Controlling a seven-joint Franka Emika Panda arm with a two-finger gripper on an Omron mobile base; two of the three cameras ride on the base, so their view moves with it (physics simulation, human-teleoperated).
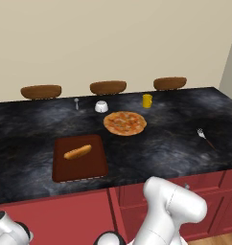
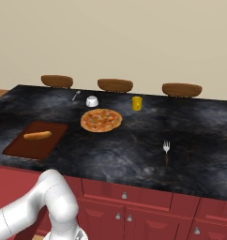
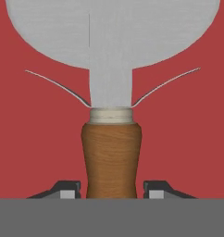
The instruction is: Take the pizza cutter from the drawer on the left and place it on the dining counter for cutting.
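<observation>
Two jaws (image 3: pixel 111 192) open on either side of the wooden handle of the pizza cutter (image 3: pixel 111 139), not yet gripping it, over a red surface; wheel cut off at top; drawer hard to make out

Flat, even rendered light, no glare; soft faint shadows on the dining counter (image 1: pixel 36 124); hand view pretty sharp, slightly pixelated edges.
</observation>
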